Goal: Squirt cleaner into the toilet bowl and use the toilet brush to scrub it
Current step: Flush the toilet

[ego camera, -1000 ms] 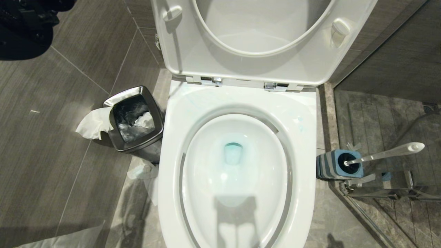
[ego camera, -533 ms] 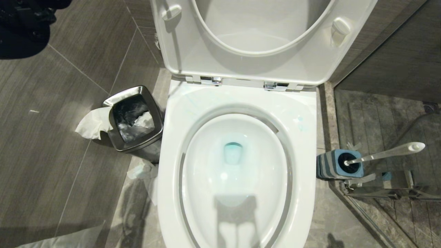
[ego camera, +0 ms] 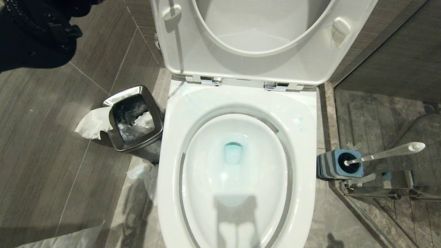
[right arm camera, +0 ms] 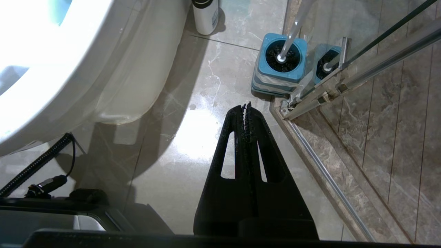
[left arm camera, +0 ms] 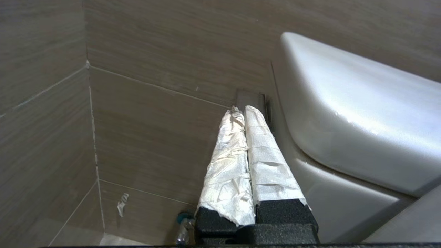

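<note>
Turquoise cleaner (ego camera: 233, 152) already pooled low in the toilet bowl (ego camera: 303, 144), seat and lid raised, so probably only scrubbing left. Toilet brush (ego camera: 386, 153) upright in its holder on the bowl's right, near the closed, empty right gripper (right arm camera: 247, 106). Left gripper (left arm camera: 241, 112) closed and empty, tape-wrapped, beside the wall tiles (left arm camera: 155, 120).

The bowl (ego camera: 237, 103) is glossy white, its water tinted pale turquoise by cleaner (ego camera: 233, 153). The brush (ego camera: 386, 153) has a white handle in a blue-and-grey striped holder (ego camera: 329, 165). The bin (ego camera: 134, 119) is shiny steel; the wall (ego camera: 44, 137) is grey-brown, wood-grained tile.
</note>
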You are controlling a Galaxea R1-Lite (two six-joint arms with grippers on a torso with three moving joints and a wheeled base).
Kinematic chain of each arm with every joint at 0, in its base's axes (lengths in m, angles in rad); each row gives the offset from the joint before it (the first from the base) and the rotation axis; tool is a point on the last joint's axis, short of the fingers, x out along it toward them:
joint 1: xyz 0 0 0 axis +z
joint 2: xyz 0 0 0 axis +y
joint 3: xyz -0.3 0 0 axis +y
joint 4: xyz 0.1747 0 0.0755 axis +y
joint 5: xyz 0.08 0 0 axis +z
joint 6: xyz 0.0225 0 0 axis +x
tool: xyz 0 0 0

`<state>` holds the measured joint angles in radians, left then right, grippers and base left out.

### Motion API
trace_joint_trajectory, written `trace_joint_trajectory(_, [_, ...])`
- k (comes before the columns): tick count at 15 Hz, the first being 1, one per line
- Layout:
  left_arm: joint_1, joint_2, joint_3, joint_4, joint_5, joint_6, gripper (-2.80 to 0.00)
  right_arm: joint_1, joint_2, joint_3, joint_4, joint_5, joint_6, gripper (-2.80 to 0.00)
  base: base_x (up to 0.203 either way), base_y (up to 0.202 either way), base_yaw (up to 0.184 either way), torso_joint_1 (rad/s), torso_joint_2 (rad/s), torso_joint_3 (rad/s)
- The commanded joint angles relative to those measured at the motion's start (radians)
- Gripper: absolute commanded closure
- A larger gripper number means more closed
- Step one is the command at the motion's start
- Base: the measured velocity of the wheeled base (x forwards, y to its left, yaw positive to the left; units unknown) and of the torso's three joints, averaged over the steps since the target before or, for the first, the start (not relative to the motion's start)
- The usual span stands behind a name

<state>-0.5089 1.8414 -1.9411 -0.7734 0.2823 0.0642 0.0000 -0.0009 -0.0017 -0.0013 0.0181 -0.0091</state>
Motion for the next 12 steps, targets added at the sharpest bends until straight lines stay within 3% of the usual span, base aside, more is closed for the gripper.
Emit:
trace_joint_trajectory(1, [-0.007,0.013,-0.001,-0.003,0.001,0.0,0.0,0.0,0.001,0.0,0.0,0.0,0.0,0.0,0.0,0.0,0.0,0.0,0.0,0.0])
trace_joint_trajectory(8, [-0.01,0.035,0.001,-0.006,-0.016,0.002,0.0,0.0,0.001,0.0,0.0,0.0,0.0,0.0,0.0,0.0,0.0,0.0,0.0,0.0])
trace_joint_trajectory(12, [-0.01,0.068,0.0,0.043,-0.098,0.001,0.0,0.0,0.001,0.0,0.0,0.0,0.0,0.0,0.0,0.0,0.0,0.0,0.0,0.0])
